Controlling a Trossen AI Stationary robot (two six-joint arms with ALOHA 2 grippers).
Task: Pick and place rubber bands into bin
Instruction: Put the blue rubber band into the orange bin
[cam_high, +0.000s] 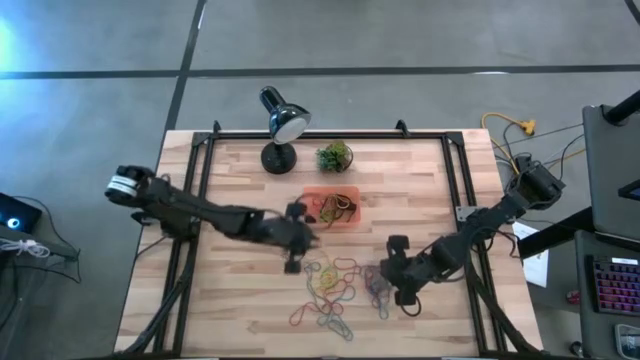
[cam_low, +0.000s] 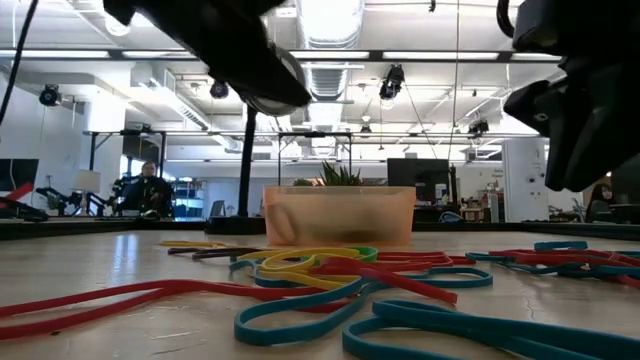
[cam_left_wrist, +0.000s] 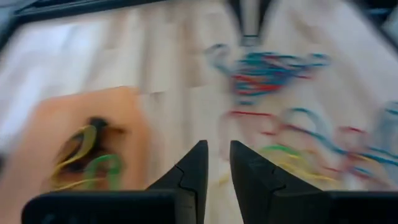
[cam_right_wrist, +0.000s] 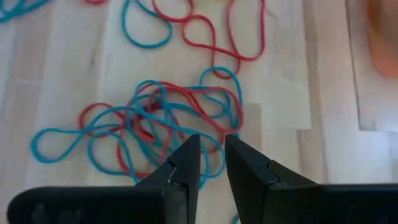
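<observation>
Hovering left gripper (cam_left_wrist: 216, 163), empty, beside bin (cam_left_wrist: 46, 121).

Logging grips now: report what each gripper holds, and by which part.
Nothing is held. The left gripper and the right gripper each show an empty gap between the jaws, above the rubber bands.

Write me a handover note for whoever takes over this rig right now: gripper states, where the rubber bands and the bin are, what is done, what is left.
Left gripper: open, nothing held, between the bin and the loose bands.
Right gripper: open, empty, over a red-and-blue tangle of bands.
Shallow translucent orange plastic bin: mid-table, in front of the small green plant.
Done: a few yellow, green and dark bands are in the bin.
Left: most of the thin coloured rubber bands lie scattered on the wooden table.
</observation>
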